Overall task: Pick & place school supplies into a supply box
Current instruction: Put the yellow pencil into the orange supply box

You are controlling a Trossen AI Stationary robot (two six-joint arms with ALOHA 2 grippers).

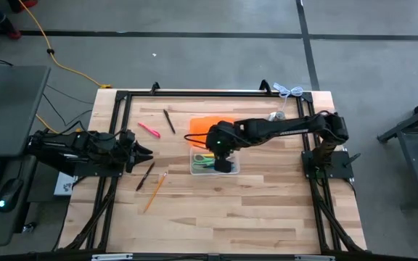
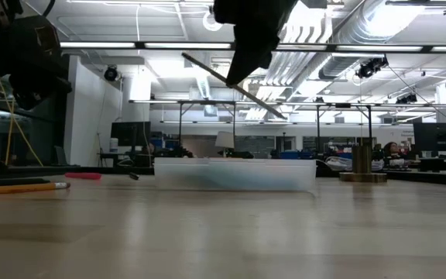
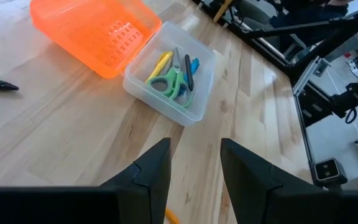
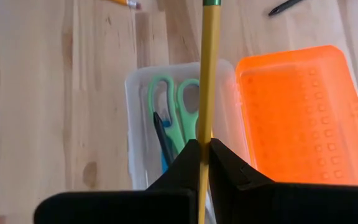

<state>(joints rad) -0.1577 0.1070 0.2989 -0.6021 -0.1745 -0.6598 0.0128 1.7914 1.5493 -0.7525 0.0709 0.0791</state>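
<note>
- Here, at the table's left edge, the left gripper (image 1: 142,152) waits well above the wood with its fingers (image 3: 151,171) apart and nothing between them, out of the other arm's way.
- Just right of it lie a dark pencil (image 1: 145,176) and a wooden-yellow pencil (image 1: 155,190), both toward the near side and not yet collected; farther off sit a pink pen (image 1: 149,130) and a black pen (image 1: 169,121).
- At the table's middle stands the supply box (image 3: 199,68), its orange lid (image 1: 203,125) folded back flat on the far side so the tray stays open from above; green scissors (image 3: 169,84), a yellow pen and a blue one already lie inside.
- The right gripper (image 4: 204,151) hangs directly above the tray, fingers clamped on a yellow pencil (image 4: 207,68) (gripped partway along, so it juts out tilted in the low view), probably lining it up lengthwise with the box before release.
- Far right, a brass bell-shaped object (image 2: 362,163) stands apart, not a supply.
</note>
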